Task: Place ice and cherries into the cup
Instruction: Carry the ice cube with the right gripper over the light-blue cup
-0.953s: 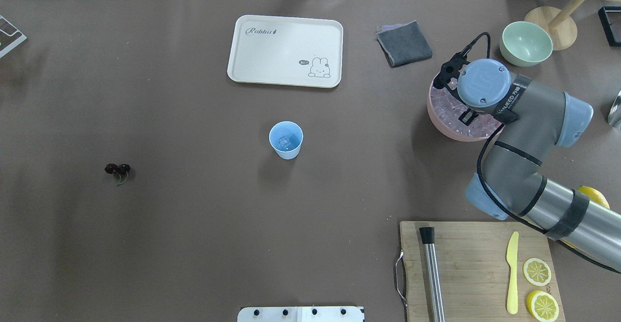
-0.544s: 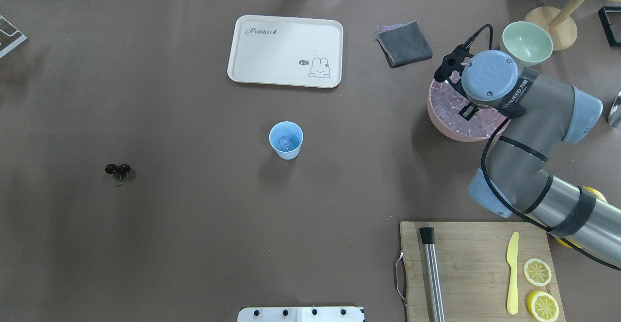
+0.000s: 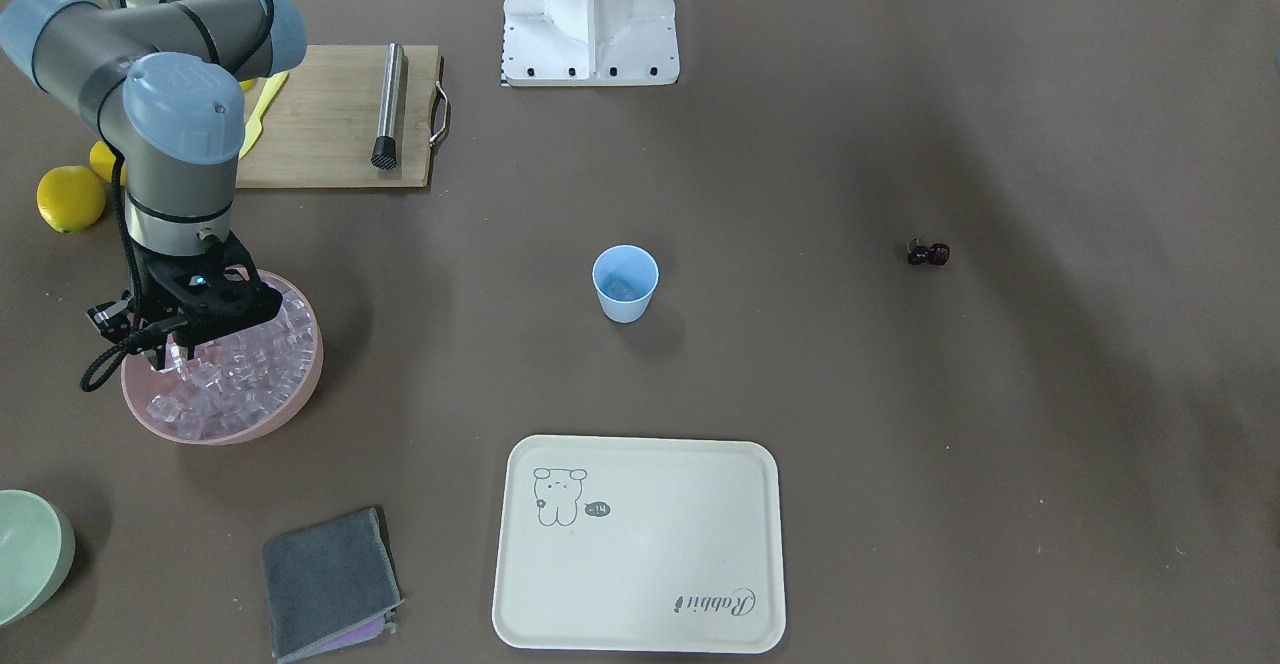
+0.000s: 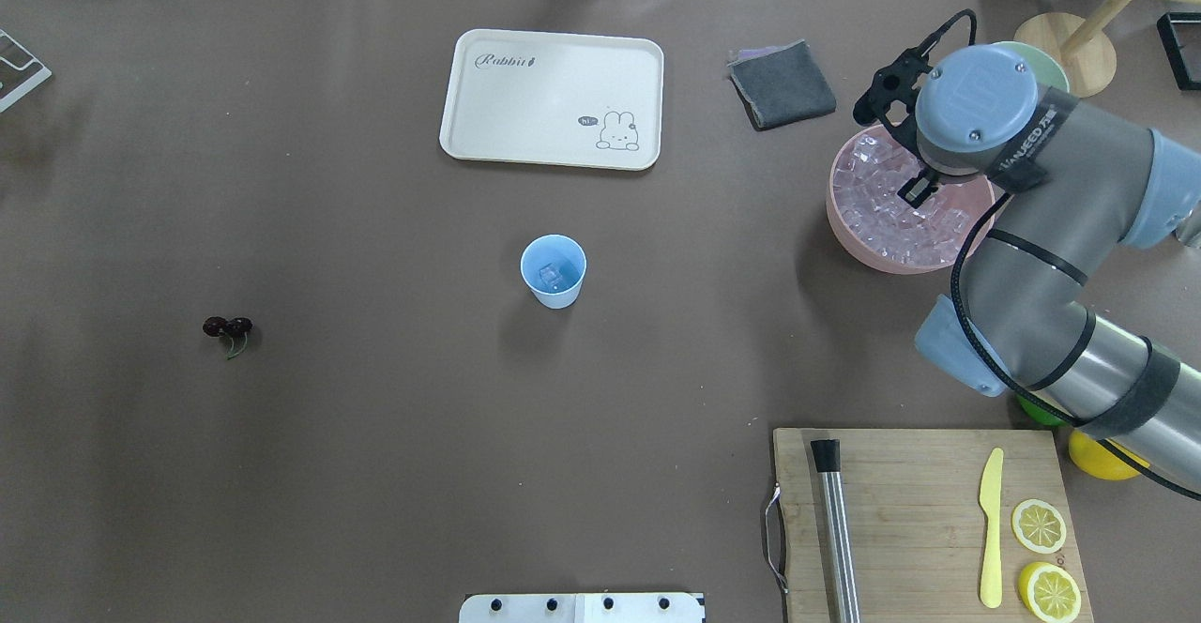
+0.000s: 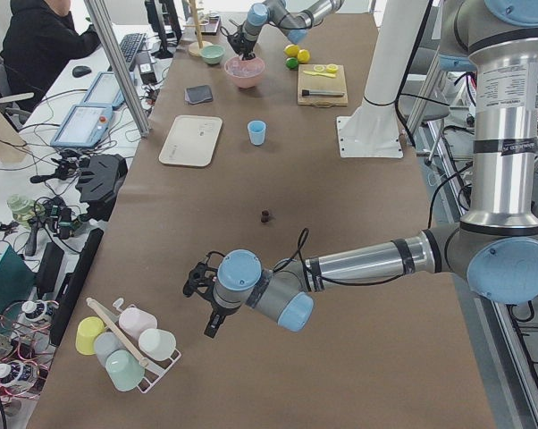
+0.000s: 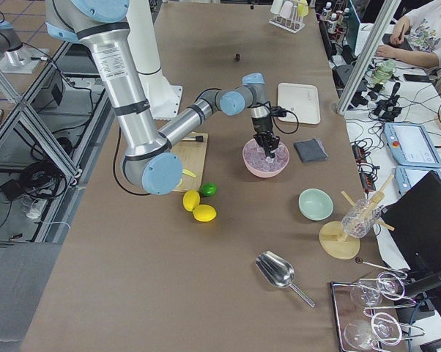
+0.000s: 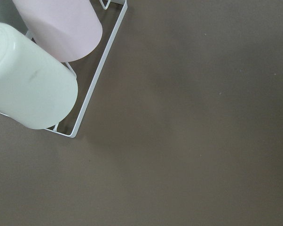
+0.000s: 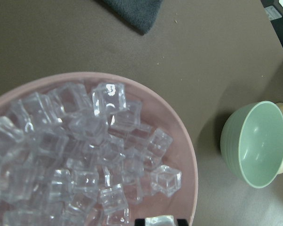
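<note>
One cube (image 8: 161, 219) is gripped between the tips of the right pincer (image 8: 161, 223), which is closed down to the cube's width. The pincer is held over the pink bowl (image 4: 849, 234), above the heaped ice (image 8: 85, 165); whether the cube is clear of the heap cannot be told. A green bowl (image 8: 254, 146) and a grey cloth (image 4: 782, 84) are set near the pink one. The cup (image 4: 553, 271) is stood upright at mid-table (image 4: 375, 463), well apart from the bowl, with one piece of ice seen inside. The cherries (image 4: 227, 326) are laid on the table toward the robot's left, well apart from the cup and untouched. The left pincer (image 5: 212, 320) is held low at the table's left end, beside a wire rack (image 5: 126, 344) of cups. It is shown only in the side view, so its opening cannot be told. In its wrist view, three cups in the rack are seen, one pale green (image 7: 28, 80), one pink (image 7: 61, 23) and part of a grey-green one.
</note>
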Tool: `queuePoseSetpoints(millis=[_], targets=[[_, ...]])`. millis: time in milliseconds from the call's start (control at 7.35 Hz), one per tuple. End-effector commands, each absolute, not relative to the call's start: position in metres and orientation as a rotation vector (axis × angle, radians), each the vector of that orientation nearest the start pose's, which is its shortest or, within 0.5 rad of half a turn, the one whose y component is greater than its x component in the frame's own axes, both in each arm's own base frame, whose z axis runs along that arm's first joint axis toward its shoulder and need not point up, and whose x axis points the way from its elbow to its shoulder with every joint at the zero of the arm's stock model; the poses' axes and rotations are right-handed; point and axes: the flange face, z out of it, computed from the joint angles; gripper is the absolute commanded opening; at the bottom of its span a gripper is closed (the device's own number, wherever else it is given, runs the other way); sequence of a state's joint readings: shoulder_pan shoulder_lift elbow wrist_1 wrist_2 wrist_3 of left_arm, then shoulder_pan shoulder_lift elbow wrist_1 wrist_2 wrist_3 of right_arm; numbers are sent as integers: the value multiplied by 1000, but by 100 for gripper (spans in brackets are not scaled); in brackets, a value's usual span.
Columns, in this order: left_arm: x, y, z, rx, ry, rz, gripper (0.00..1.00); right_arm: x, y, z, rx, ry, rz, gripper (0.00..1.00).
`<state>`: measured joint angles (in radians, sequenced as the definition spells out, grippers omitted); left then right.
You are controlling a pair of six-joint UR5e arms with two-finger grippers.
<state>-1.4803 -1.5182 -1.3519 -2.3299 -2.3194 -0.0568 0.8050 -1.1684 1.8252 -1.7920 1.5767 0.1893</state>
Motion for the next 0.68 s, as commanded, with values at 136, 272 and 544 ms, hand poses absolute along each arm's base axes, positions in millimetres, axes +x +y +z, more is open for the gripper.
queuePoseSetpoints(millis=[136, 272, 544], targets=[[-22, -480, 710, 424, 766, 220, 98, -366, -520, 223, 357, -348, -430, 0], [-22, -480, 711, 423, 766, 219, 98, -395, -510, 176, 366, -422, -376, 0], [-21, -483, 708, 428, 767, 223, 98, -438, -489, 119, 332, -555, -250, 0]])
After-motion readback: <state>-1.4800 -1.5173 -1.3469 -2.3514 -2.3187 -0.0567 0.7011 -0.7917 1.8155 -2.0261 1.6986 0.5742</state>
